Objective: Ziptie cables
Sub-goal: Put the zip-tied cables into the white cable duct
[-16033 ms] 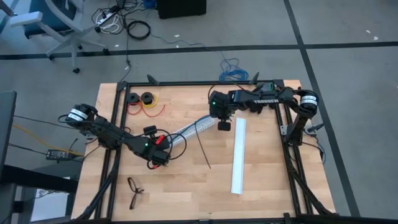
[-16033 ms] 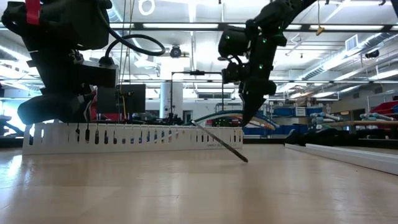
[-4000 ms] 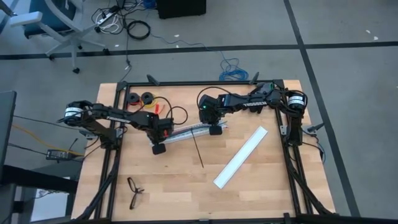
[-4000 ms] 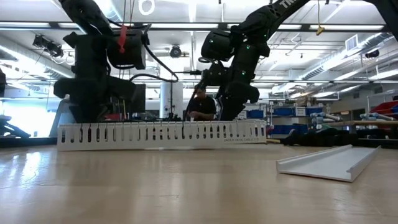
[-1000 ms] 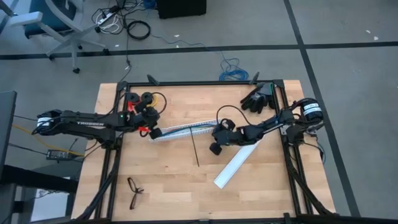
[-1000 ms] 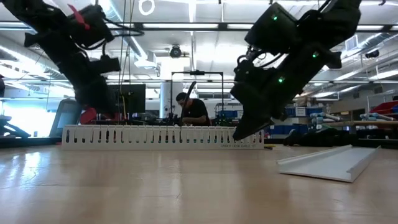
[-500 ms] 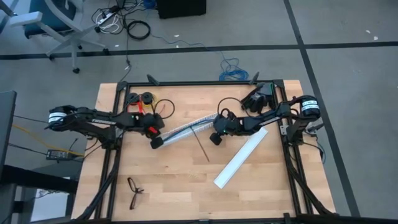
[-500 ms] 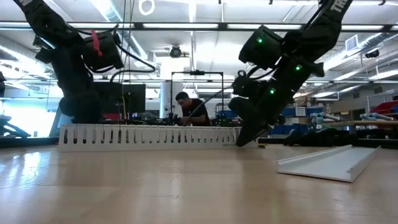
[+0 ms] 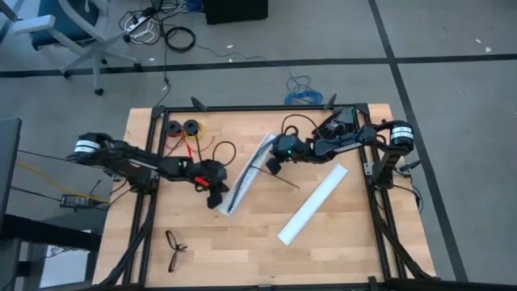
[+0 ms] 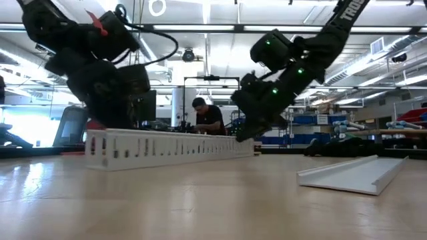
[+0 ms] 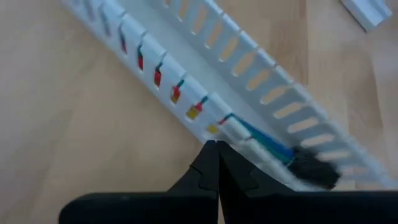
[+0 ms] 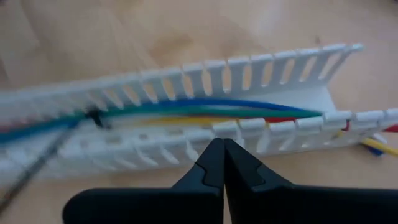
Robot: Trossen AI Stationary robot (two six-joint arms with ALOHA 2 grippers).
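The cables (image 12: 186, 109), blue, green, yellow and red wires, lie inside a white slotted rail (image 9: 246, 174) that runs slantwise from far-right to near-left. Their black connector (image 11: 311, 171) sits at the rail's near end. The black ziptie (image 9: 279, 178) sticks out of the rail toward the right, and it crosses the wires (image 12: 94, 117). My left gripper (image 9: 216, 190) is shut at the rail's near end, my right gripper (image 9: 275, 162) is shut at its far end. My left gripper pushes against the outside of the rail's side wall (image 11: 217, 134) close to the connector end, coming slanting down from the table's left. The rail's underside lies on the table. My right gripper pushes against the outside of the side wall (image 12: 227, 130) near the rail's far end, slanting down from the right, its fingers across the rail.
A second white rail without slots (image 9: 313, 204) lies slantwise right of the ziptie. Two black spools with red and yellow wire (image 9: 182, 127) stand at the far left. Spectacles (image 9: 175, 246) lie near the near-left corner. A person (image 10: 208, 117) shows in the room beyond.
The slotted rail has turned about on the table, from lying almost left to right to a steep slant. My left gripper has pushed its one end toward the near edge and rightward; the other end has swung toward the far edge. The ziptie's free tail has swung rightward.
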